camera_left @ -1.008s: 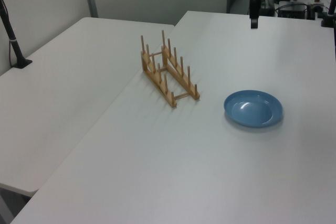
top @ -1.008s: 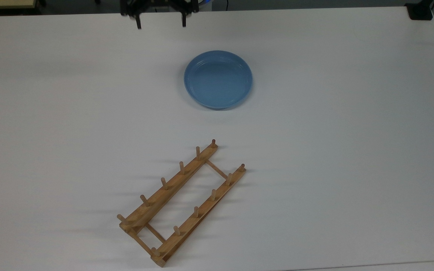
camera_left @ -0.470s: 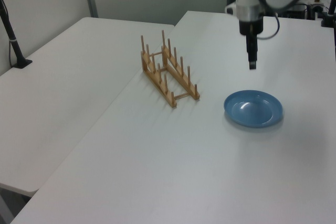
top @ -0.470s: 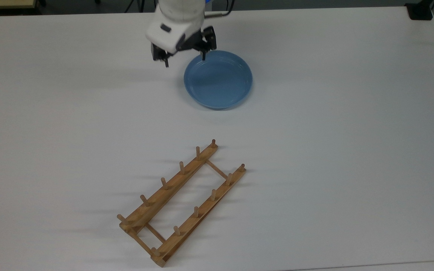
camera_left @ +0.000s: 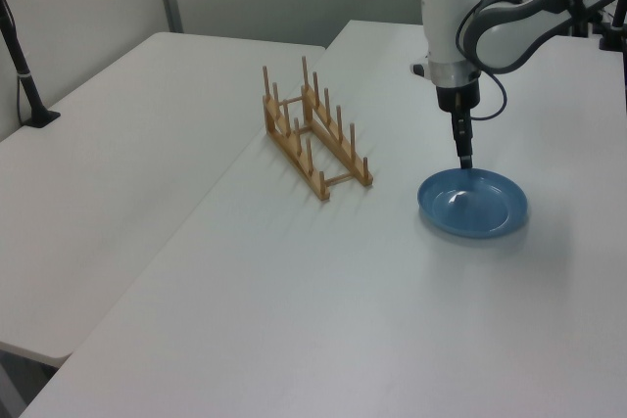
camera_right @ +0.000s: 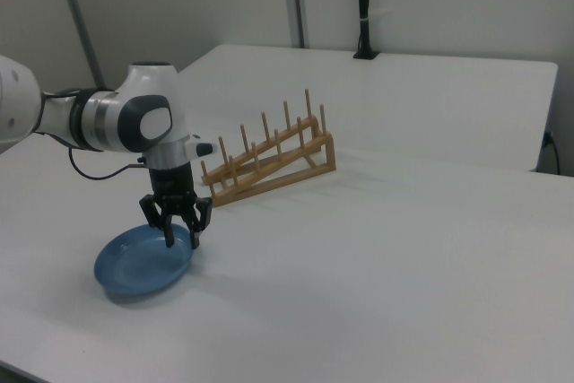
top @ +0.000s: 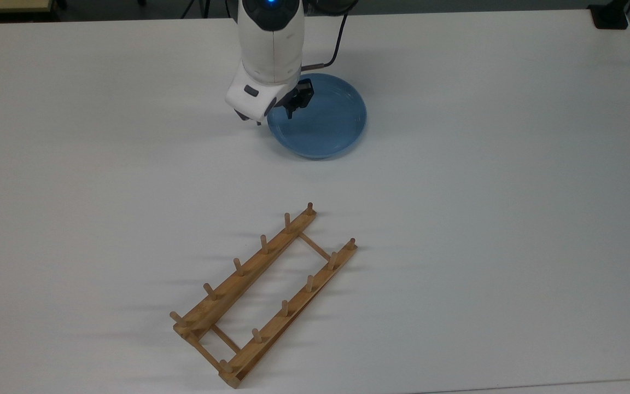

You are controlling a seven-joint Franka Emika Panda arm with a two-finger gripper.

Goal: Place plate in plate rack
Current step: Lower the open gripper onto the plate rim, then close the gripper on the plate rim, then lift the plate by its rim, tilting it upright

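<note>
Since half a second back, the arm has dropped lower and swung in over the plate's [top: 320,117] edge, so the gripper [camera_right: 176,226] now hangs right at the rim on the top view's left side. From the right view the jaws look spread fairly wide, fingers pointing down, one seemingly inside the rim and one outside, but nothing is pinched yet as far as I can see. The plate sits flat on the white table [top: 484,219], same spot as before. The plate rack [top: 263,293] is well apart from it, toward the top view's bottom, with all its pegs free.

So progress-wise: basically just the approach is done. Left to do, I'd say: close on the rim, lift, tip the plate upright, carry it over and slot it between two pegs.
</note>
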